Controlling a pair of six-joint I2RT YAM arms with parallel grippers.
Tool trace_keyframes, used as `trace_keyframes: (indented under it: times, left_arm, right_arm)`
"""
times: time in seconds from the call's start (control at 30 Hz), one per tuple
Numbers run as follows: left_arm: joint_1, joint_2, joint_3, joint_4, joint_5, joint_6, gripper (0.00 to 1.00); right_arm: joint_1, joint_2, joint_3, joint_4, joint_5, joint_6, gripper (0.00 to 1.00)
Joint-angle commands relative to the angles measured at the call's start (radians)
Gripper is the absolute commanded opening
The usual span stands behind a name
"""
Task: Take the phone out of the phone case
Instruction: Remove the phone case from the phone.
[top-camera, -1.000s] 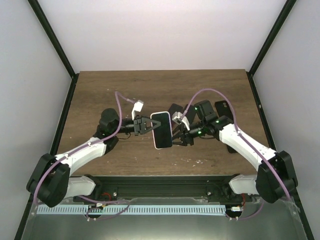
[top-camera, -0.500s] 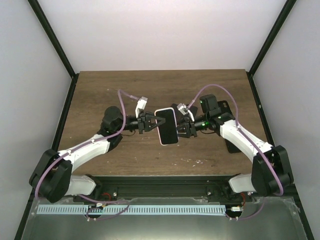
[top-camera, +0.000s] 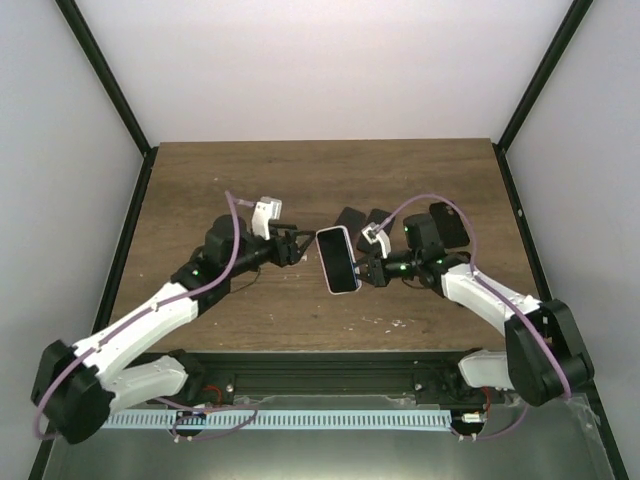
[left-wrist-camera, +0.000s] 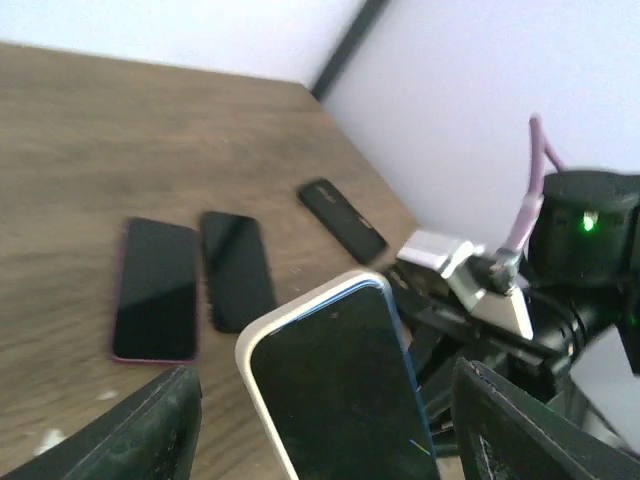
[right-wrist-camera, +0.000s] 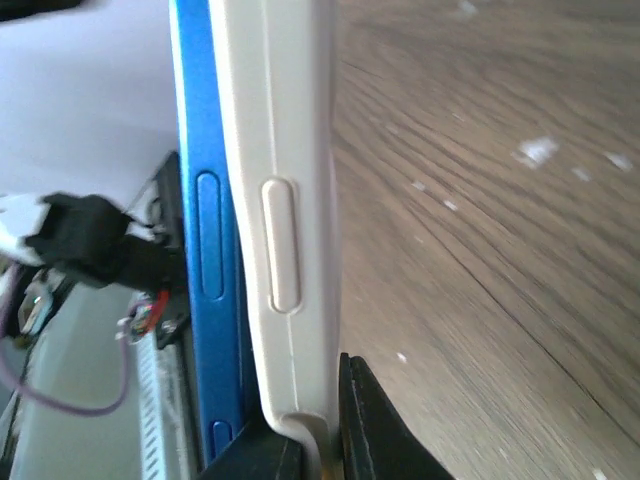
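— While the right gripper is clamping the white phone case by its edge, where is it hanging?
— Over the middle of the table. The blue phone is sitting inside it.
— And the left gripper?
— It is gaping wide beside it, gripping nothing.

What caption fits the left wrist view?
Open left claw faces the cased phone held by the right claw; three dark phones lie on the table.
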Motion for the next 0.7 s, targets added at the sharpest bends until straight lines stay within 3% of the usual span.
trace_keyframes:
  times: [0.0,0.2,0.33,0.47,0.67]
  left_arm:
    - [-0.118,-0.085,-0.026,-0.197,-0.468,0.162,0.68]
    - [-0.371,0.009,-0.018,-0.264,-0.766,0.215,0.61]
    - [-0.511,0.137,0.041,-0.264,-0.86,0.245,0.61]
    - [-0.585,0.271,0.128,-0.256,-0.893,0.291,0.61]
    - [-0.63,0.407,0.218,-0.237,-0.925,0.306,0.58]
  right_arm:
    - [-0.007,0.035,-0.027,0.161,0.195,0.216,0.01]
    - [-0.004,0.102,-0.023,0.131,0.258,0.318,0.01]
    - [-0.004,0.124,0.065,-0.029,0.301,0.358,0.01]
    - [-0.006,0.172,0.136,-0.215,0.344,0.408,0.01]
    - [-0.006,0.171,0.129,-0.248,0.34,0.458,0.01]
